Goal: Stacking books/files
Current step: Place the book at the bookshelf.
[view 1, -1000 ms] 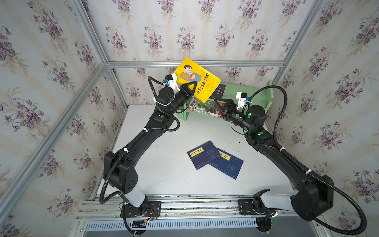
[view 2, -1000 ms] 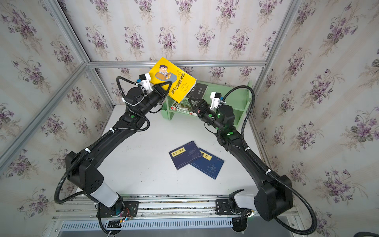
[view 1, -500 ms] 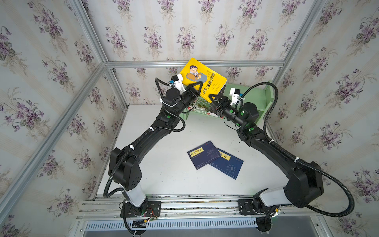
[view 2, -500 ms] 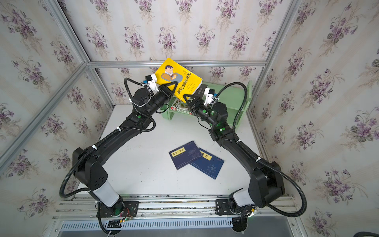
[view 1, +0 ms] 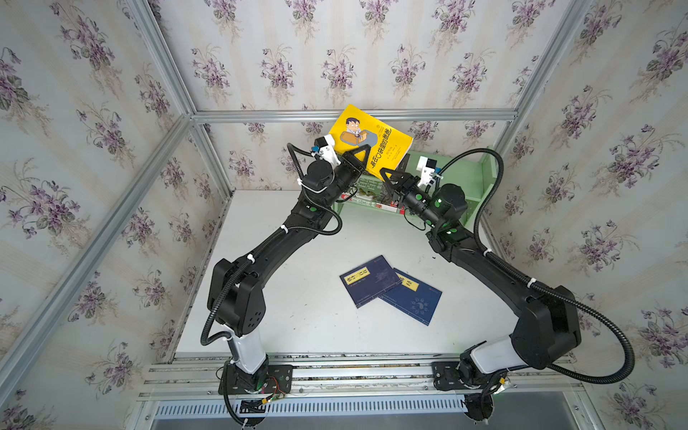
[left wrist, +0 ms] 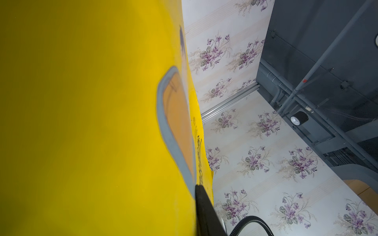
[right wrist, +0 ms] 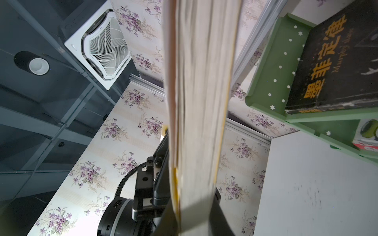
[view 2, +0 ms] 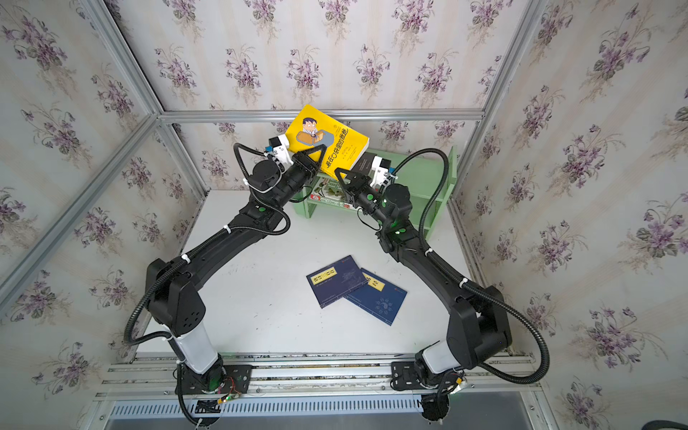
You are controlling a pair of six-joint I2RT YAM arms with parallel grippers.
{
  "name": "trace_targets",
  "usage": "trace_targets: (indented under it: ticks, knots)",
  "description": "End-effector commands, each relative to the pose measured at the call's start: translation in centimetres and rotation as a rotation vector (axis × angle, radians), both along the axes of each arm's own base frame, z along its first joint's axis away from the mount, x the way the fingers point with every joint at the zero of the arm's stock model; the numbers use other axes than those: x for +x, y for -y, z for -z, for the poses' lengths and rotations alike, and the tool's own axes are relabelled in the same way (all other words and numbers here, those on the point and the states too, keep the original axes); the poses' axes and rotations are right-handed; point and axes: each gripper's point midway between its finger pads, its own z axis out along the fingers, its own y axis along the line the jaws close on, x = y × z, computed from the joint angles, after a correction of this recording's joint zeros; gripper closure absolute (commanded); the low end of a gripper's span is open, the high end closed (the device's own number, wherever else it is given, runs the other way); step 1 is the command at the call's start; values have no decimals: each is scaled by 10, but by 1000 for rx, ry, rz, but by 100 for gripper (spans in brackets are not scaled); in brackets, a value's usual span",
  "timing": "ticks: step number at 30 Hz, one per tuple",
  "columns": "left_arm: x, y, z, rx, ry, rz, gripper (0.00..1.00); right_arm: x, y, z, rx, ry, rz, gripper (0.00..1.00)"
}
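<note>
The left gripper (view 1: 362, 153) is pinching the yellow cartoon book (view 1: 368, 136) by its lower edge, jaws narrowed tight on the cover, and is holding it tilted in the air beside the pale green shelf (view 1: 489, 175). The right gripper (view 1: 385, 174) is clamping the same book's corner, with the page edges squeezed between its fingers (right wrist: 219, 222). Two navy books (view 1: 368, 281) are lying overlapped on the white table (view 1: 298, 260), and floral wallpaper (view 1: 335, 56) is enclosing it.
</note>
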Motion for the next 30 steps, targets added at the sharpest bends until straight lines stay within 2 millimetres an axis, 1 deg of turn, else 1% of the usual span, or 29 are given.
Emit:
trace_targets:
  ticks: [1, 3, 6, 8, 12, 13, 15, 17, 21, 25, 30]
  knots:
    - [-19, -3, -46, -107, 144, 30, 85, 7, 3, -1, 8, 5, 19, 88]
    - [-19, -2, -45, -110, 141, 35, 84, 11, 4, -1, 21, 4, 12, 93]
    - [-19, -2, -46, -110, 144, 35, 76, 15, 12, -3, 34, 7, 15, 97]
    - [-19, -4, -48, -100, 153, 25, 66, 17, 22, -7, 34, 16, 29, 98]
    - [-21, -8, -47, -39, 156, 11, 46, 20, 49, -21, 13, 34, 45, 99]
    - [-21, -9, -48, -25, 159, 14, 39, 20, 54, -26, -6, 41, 31, 99]
    - [-21, -11, -42, 18, 145, 29, 30, 20, 60, -30, -47, 36, 7, 100]
    - [-19, -12, -31, 73, 105, 49, 21, 20, 66, -31, -93, 25, 6, 100]
    - [-15, -20, 8, 139, -25, 104, 14, 24, 79, -30, -156, 20, 41, 100]
    - [-16, -44, 42, 160, -102, 45, 12, 34, 81, -29, -173, 22, 18, 100]
    - [-17, -74, 68, 205, -148, -24, 2, 50, 80, -17, -230, -22, 14, 100]
